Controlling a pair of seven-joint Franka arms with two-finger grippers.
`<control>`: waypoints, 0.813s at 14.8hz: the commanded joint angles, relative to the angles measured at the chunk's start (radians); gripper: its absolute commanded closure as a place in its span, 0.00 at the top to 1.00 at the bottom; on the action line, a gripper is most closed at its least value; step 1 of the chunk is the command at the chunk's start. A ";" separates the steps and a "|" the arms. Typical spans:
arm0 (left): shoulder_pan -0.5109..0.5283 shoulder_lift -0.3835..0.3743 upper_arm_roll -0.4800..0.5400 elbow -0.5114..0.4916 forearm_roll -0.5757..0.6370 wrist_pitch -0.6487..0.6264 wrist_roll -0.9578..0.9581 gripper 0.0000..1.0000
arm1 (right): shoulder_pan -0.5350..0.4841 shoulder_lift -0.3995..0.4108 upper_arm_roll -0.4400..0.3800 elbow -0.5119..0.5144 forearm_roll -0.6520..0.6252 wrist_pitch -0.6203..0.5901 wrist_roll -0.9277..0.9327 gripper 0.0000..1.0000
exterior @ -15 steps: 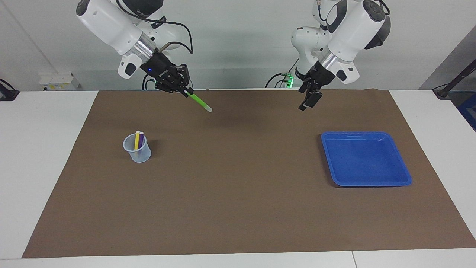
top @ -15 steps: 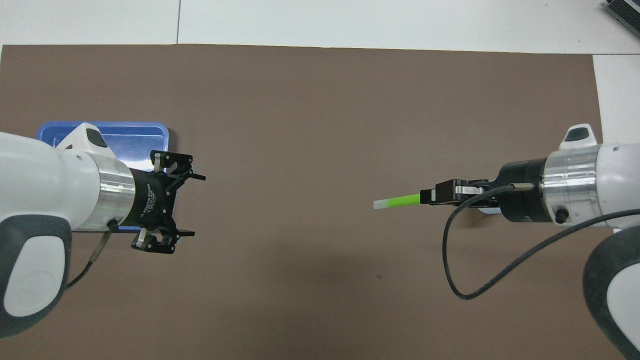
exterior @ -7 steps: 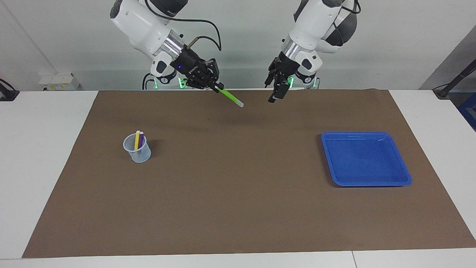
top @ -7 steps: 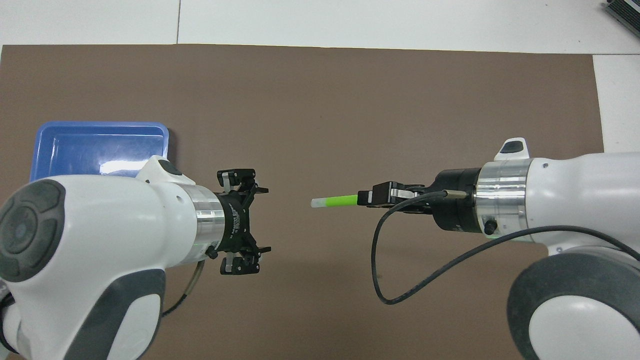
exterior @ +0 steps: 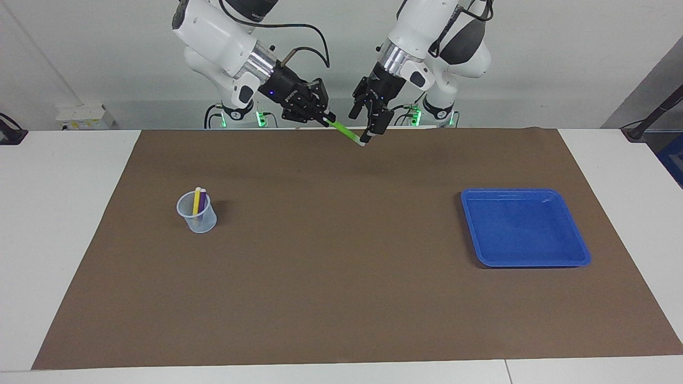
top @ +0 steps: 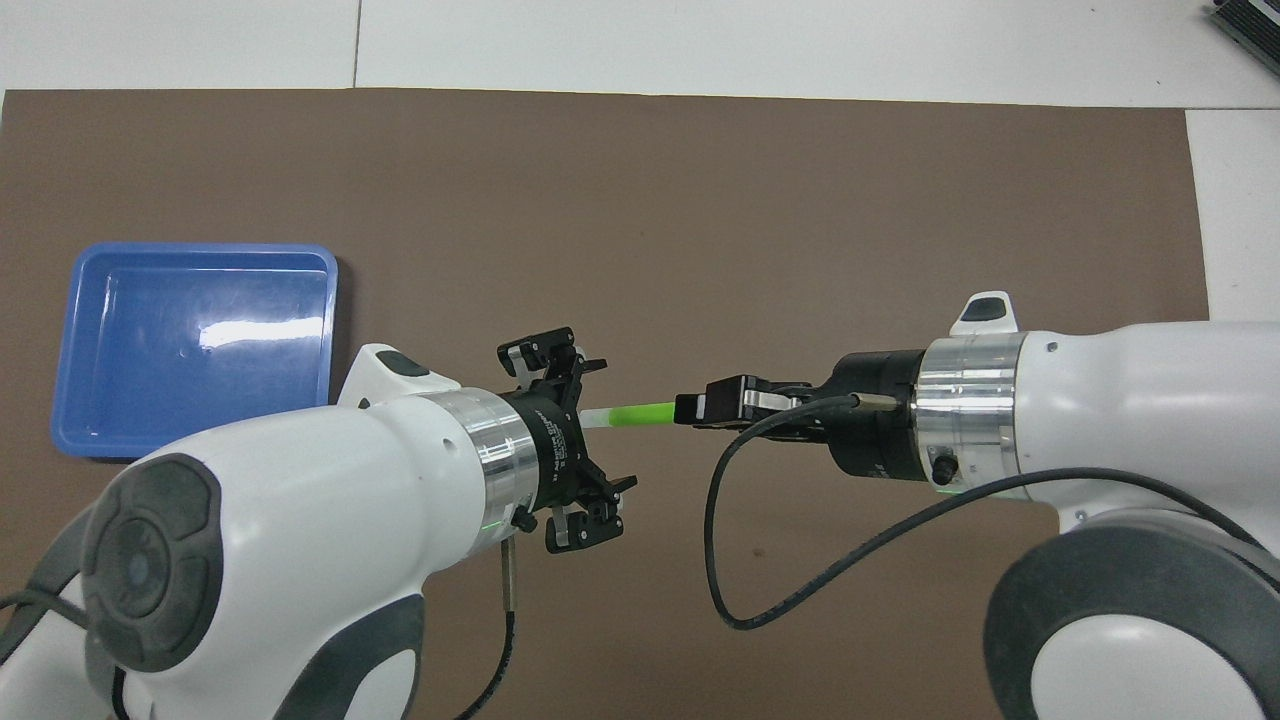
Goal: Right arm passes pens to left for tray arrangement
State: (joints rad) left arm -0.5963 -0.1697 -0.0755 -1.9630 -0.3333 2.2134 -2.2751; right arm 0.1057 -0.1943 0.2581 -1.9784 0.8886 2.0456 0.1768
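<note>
Just closed the gap: clamped tight in right gripper point(exterior: 324, 118), green pen point(exterior: 344, 133) now poking cap-first between left gripper point(exterior: 366, 126)'s spread-apart fingers. Ready for the squeeze, probably.

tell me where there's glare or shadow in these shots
Overhead view: a white glare patch sits on the floor of the blue tray. Facing view: the cup casts a small dark shadow on the brown mat, and a faint shadow lies under the green pen.

Green pen point(exterior: 341, 130) held aloft in right tool point(exterior: 323, 118), pale cap between left tool's point(exterior: 368, 118) spread fingers; blue tray point(exterior: 579, 242) bare.
</note>
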 commanded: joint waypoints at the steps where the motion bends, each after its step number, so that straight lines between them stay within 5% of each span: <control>1: -0.010 0.010 -0.010 0.015 0.002 0.023 -0.050 0.99 | 0.003 -0.005 0.003 -0.011 0.033 0.018 0.006 0.00; 8: -0.010 0.018 -0.010 0.030 0.007 0.014 -0.043 0.84 | 0.008 -0.005 0.003 -0.010 0.036 0.018 0.000 0.00; 12: -0.010 0.018 -0.012 0.035 0.019 0.005 -0.043 0.64 | 0.008 -0.005 0.003 -0.010 0.036 0.016 0.000 0.00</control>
State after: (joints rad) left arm -0.5965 -0.1651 -0.0912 -1.9507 -0.3304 2.2311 -2.3038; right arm 0.1120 -0.1942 0.2580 -1.9785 0.8921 2.0463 0.1768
